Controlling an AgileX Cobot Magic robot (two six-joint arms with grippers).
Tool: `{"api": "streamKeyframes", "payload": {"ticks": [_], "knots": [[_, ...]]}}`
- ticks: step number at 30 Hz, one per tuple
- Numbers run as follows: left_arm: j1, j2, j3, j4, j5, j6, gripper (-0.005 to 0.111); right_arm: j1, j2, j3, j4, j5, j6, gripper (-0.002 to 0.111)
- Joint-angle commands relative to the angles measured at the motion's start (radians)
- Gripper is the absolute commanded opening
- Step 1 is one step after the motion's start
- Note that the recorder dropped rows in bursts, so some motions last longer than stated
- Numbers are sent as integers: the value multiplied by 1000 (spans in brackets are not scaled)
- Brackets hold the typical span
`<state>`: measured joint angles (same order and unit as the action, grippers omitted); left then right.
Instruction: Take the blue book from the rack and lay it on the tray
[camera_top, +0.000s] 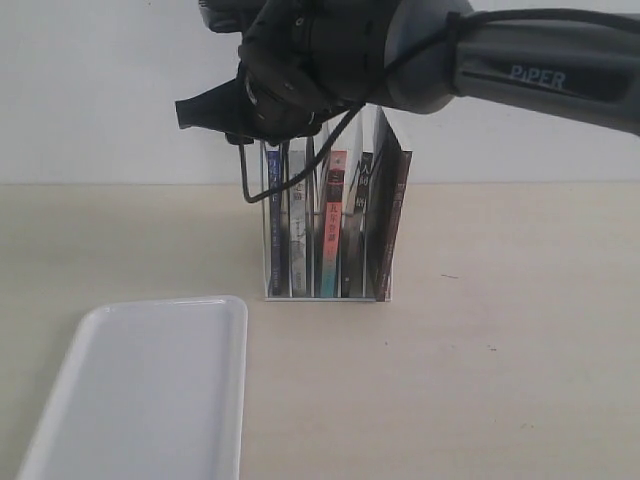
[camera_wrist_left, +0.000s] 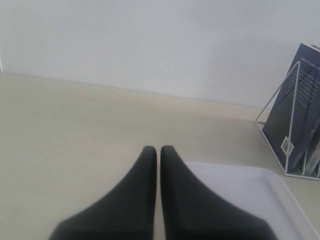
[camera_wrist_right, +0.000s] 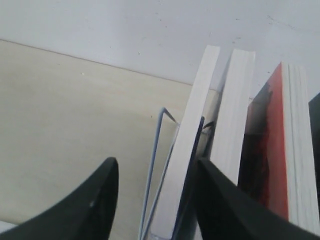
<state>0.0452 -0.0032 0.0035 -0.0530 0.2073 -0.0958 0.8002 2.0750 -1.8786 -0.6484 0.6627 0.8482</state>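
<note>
The right fingers (camera_wrist_right: 90, 205) are spread apart above the rack (camera_top: 325, 290), one on each side of the top edge of the blue book (camera_wrist_right: 187, 190). Contact cannot be confirmed. The blue book stands upright in the end slot. The left fingers (camera_wrist_left: 145, 200) are pressed together and empty, over the desk (camera_wrist_left: 75, 130) at the edge of the tray (camera_wrist_left: 240, 195).
</note>
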Motion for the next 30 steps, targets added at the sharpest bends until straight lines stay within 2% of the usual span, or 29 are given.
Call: {"api": "streamKeyframes", "payload": {"ticks": [1, 17, 22, 30], "knots": [[3, 3, -4, -10, -7, -8, 4, -3, 21, -7, -16, 10, 14, 46], [3, 3, -4, -10, -7, -8, 4, -3, 71, -7, -48, -9, 73, 45], [3, 3, -4, -10, -7, -8, 4, -3, 78, -7, -70, -5, 84, 18], [3, 3, -4, -10, -7, -8, 4, -3, 82, -7, -82, -5, 85, 17]]}}
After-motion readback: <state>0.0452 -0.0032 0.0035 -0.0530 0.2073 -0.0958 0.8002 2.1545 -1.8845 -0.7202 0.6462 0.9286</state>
